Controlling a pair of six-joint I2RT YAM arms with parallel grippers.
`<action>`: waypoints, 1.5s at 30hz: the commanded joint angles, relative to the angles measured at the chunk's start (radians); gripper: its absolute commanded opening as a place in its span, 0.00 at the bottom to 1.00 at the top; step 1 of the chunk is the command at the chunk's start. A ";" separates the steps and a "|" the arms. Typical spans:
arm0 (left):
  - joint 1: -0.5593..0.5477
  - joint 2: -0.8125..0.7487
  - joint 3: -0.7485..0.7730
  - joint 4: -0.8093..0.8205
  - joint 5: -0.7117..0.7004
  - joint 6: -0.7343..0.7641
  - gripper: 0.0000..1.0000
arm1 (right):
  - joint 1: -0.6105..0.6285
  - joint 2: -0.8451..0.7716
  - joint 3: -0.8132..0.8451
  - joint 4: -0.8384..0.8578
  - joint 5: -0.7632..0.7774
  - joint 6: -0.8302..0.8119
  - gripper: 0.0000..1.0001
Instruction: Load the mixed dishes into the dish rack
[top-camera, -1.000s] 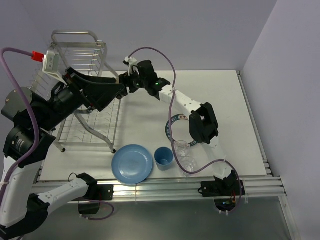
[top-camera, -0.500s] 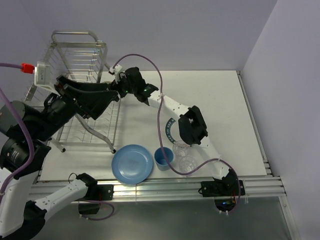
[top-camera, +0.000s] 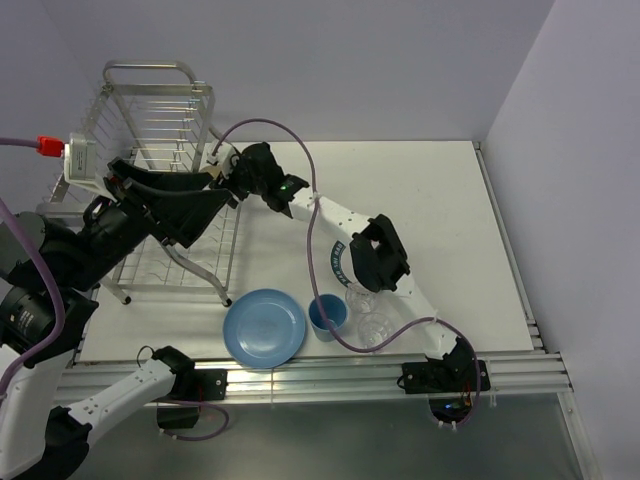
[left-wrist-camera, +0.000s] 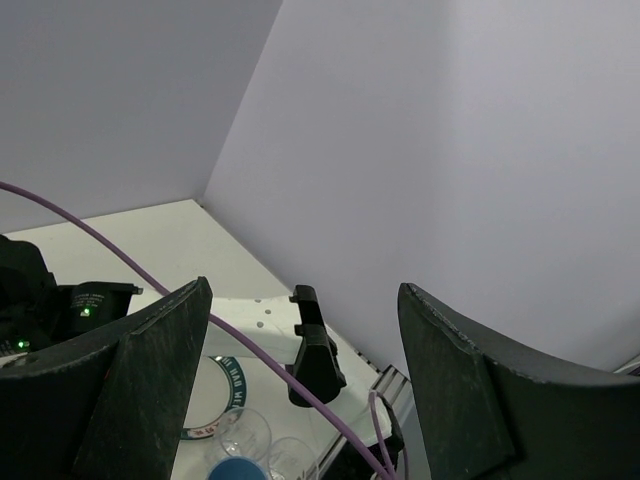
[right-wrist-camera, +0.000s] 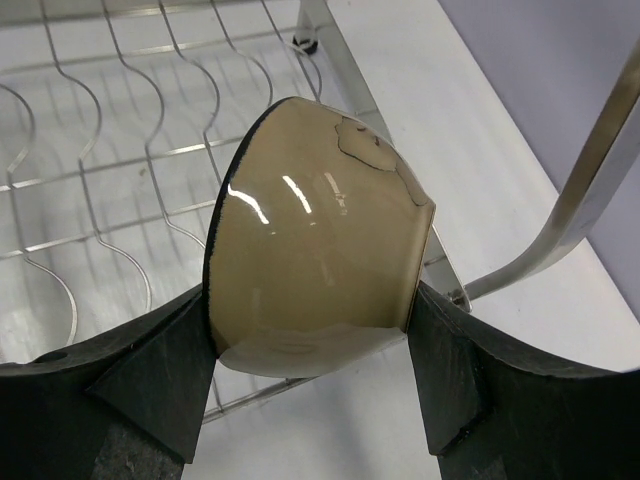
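Right wrist view: the small bowl (right-wrist-camera: 320, 235), tan outside with a black rim, is tipped on its side just above the wavy wires of the dish rack (right-wrist-camera: 592, 170). I can't tell whether it touches them.
Right gripper (right-wrist-camera: 312, 340): clamped on the bowl, one pad on each flank.
Left gripper (left-wrist-camera: 305, 300): jaws wide apart with nothing between them, held up high and looking across the table (top-camera: 450, 220).
Done so far: no dish is seen seated in the rack, though the left arm (top-camera: 90, 240) covers part of it in the top view.
Left to load: the light-blue plate (top-camera: 264, 327), light-blue cup (top-camera: 327, 313), two clear glasses (top-camera: 362, 295) and white plate (top-camera: 338, 258) with the lettered rim. All are out on the table at lower centre, the white plate half under the right arm (top-camera: 375, 255).
Progress call: early going. The first dish looks to be heading in, with five waiting.
Right wrist only: the bowl and the grip on it, which the top view hides behind the wrist.
Top view only: the whole layout, with the rack at upper left and the waiting dishes at lower centre.
Left wrist only: a low look at the lettered rim and the glasses, at the bottom of its frame.
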 joint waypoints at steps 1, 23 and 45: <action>0.004 -0.012 0.002 0.001 -0.003 0.033 0.82 | 0.003 0.009 0.066 0.111 0.021 -0.082 0.00; 0.004 -0.062 -0.049 0.001 0.005 0.044 0.82 | 0.024 0.078 0.109 0.085 -0.038 -0.147 0.00; 0.004 -0.114 -0.072 -0.048 -0.003 0.069 0.83 | 0.055 0.106 0.072 0.088 0.009 -0.196 0.41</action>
